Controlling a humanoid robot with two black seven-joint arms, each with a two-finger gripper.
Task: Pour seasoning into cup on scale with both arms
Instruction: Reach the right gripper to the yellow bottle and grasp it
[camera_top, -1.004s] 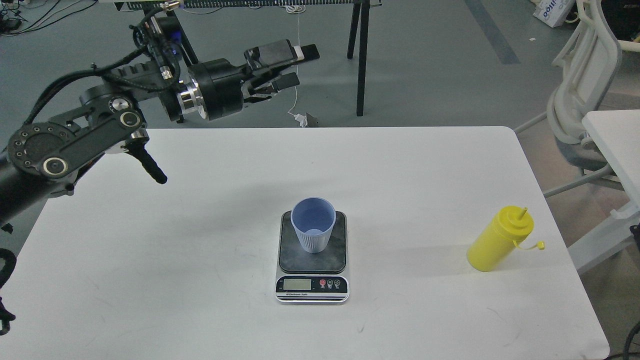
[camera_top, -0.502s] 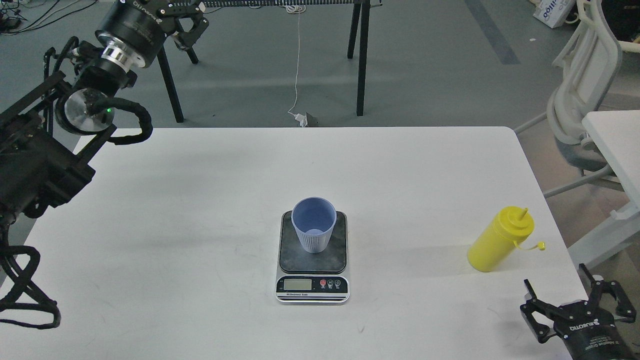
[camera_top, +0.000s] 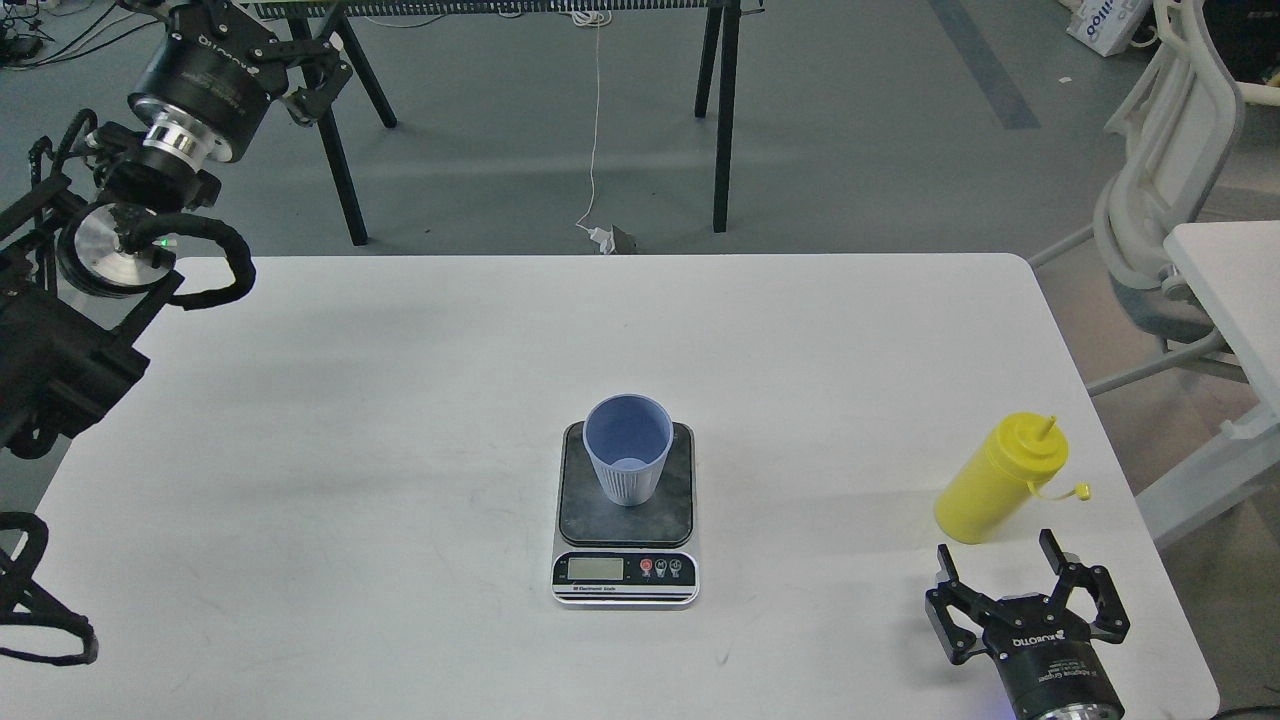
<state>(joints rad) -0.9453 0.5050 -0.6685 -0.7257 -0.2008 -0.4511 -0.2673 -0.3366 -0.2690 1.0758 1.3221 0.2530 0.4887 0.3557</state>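
Yellow plastic marks the one seasoning bottle (camera_top: 1000, 478), which stands upright near the right edge of the white table (camera_top: 400, 420), its thin nozzle pointing up and its small tethered cap hanging off to the right. One light blue ribbed cup (camera_top: 627, 448) sits upright on the dark plate of the one scale (camera_top: 625, 520) at the middle of the table, well apart from the bottle and to its left. The scale's silver front strip, with its display and three round buttons, faces the near edge.

Two black arms are in view. The right gripper (camera_top: 995, 568) rises from the bottom right corner, just in front of the bottle and a little below it in the frame; its two fingers are spread wide, with bare table between them, and they hold nothing and do not touch the bottle. The left gripper (camera_top: 310, 62) is high in the top left corner, beyond the far edge of the table and well apart from cup and scale; one dark finger shows beside the body, but I cannot tell how far it is open, and nothing is seen in it.
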